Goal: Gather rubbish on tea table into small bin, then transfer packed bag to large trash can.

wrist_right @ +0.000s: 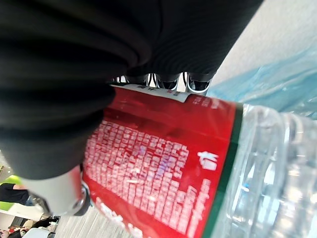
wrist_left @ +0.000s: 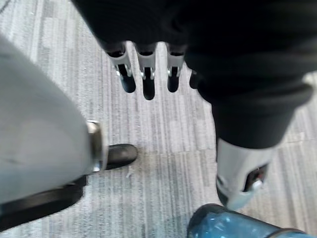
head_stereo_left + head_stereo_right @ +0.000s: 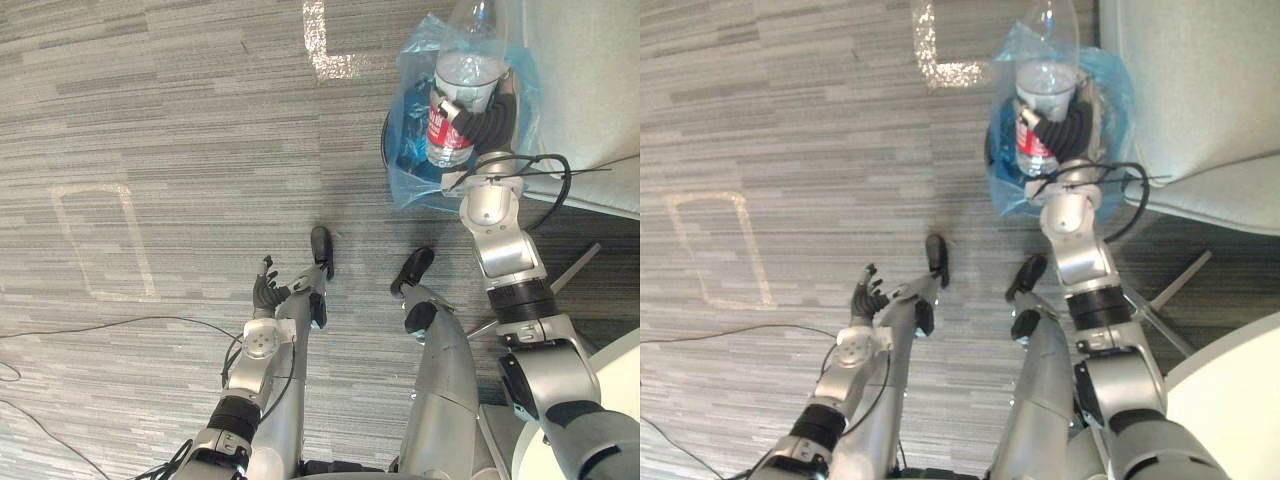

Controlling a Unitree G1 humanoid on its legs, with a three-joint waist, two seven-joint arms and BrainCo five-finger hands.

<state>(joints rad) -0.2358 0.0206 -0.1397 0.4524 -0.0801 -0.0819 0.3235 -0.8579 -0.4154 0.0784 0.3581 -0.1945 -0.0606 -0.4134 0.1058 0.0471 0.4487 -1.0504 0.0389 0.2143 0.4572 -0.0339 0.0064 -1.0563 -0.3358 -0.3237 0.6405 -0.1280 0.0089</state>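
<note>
Head views: right hand (image 3: 482,118) grips bottle (image 3: 462,78) just above blue-lined small bin (image 3: 400,175), drop not yet done, so gathering looks mid-way and the transfer step looks undone. Left wrist: left hand (image 2: 148,74) fingers straight, empty, over floor (image 2: 163,134). Right wrist: fingers curled round the red-labelled bottle

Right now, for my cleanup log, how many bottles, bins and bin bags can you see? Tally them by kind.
Bottles: 1, the plastic bottle gripped in the right hand
Bins: 1, the small bin
Bags: 1, the blue bag lining that bin
Total: 3
</note>
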